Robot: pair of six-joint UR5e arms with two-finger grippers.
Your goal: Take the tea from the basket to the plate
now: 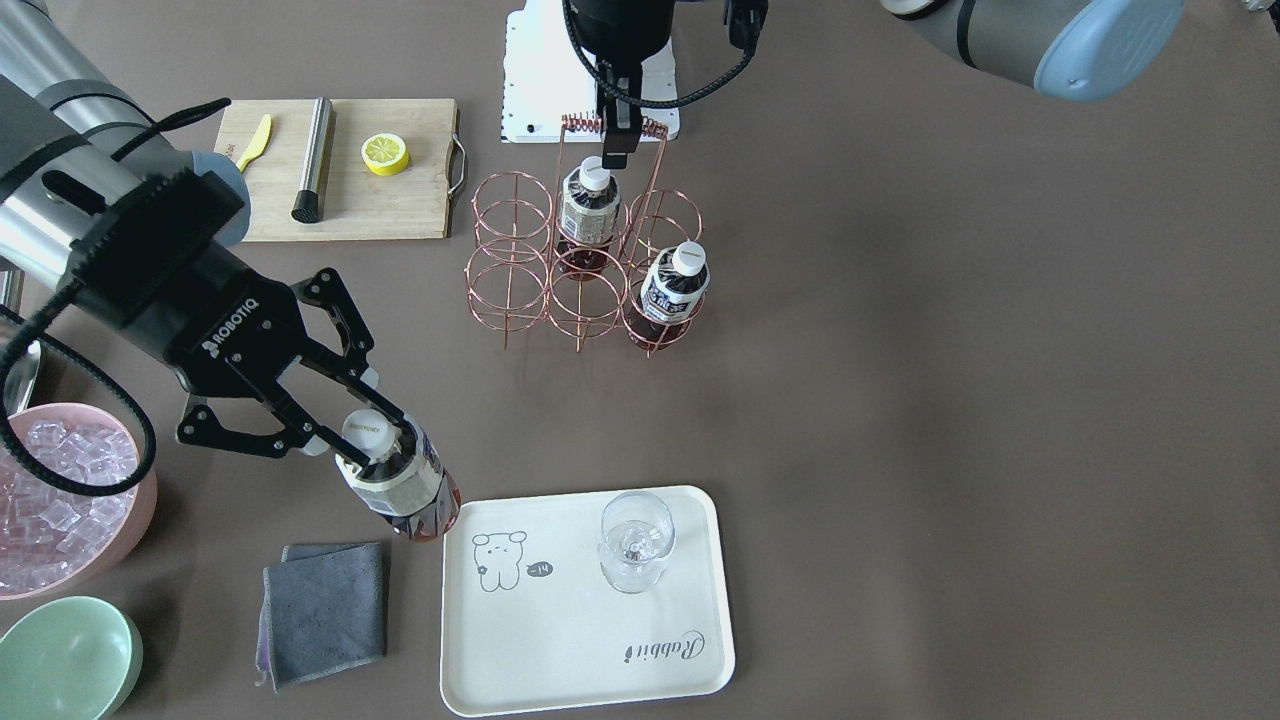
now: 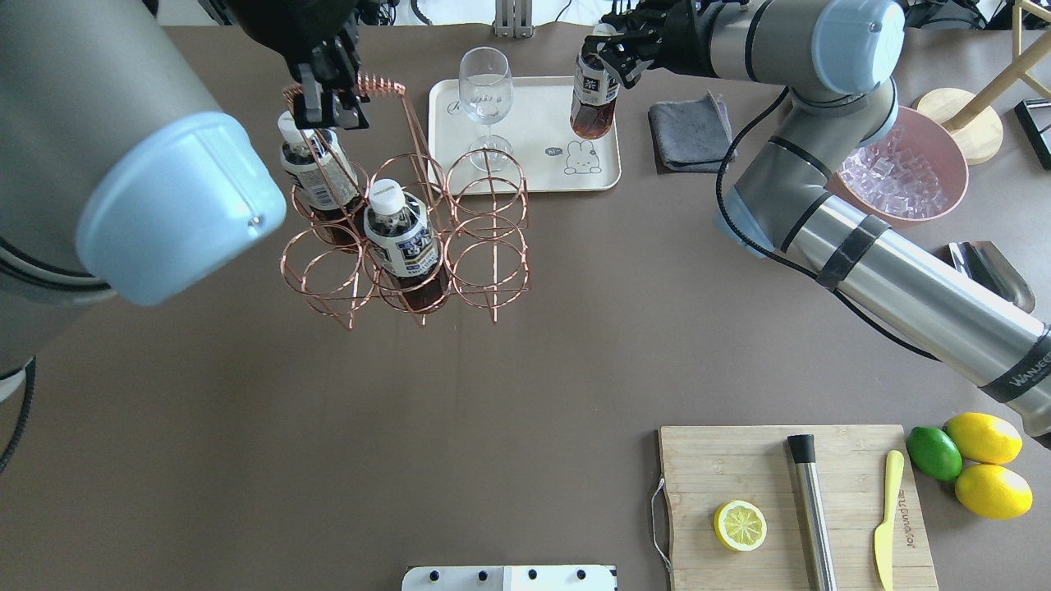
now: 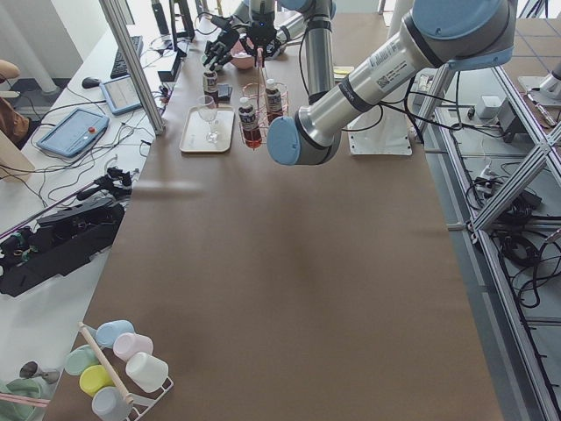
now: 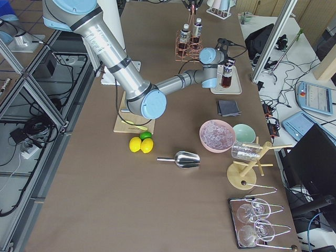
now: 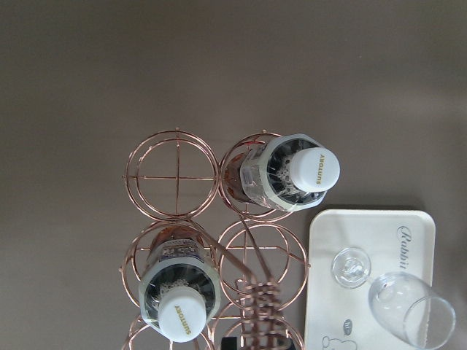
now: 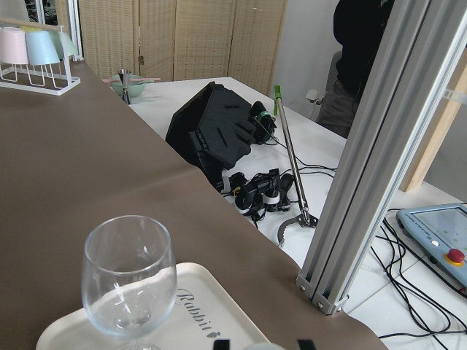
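My right gripper (image 1: 370, 440) is shut on the white cap and neck of one tea bottle (image 1: 405, 490). It holds the bottle tilted at the near-bear edge of the cream plate (image 1: 560, 650). In the overhead view this bottle (image 2: 593, 103) hangs over the plate's right part (image 2: 542, 115). My left gripper (image 1: 617, 150) is shut on the coiled handle of the copper basket (image 1: 510, 260). Two more tea bottles (image 1: 588, 205) (image 1: 672, 285) stand in basket cells. The left wrist view shows both from above (image 5: 295, 175) (image 5: 179, 302).
A stemmed glass (image 1: 636, 540) stands on the plate. A grey cloth (image 1: 325, 610), a pink bowl of ice (image 1: 60, 500) and a green bowl (image 1: 65, 660) lie beside the plate. A cutting board (image 1: 345, 170) holds a lemon half, a steel tool and a yellow knife.
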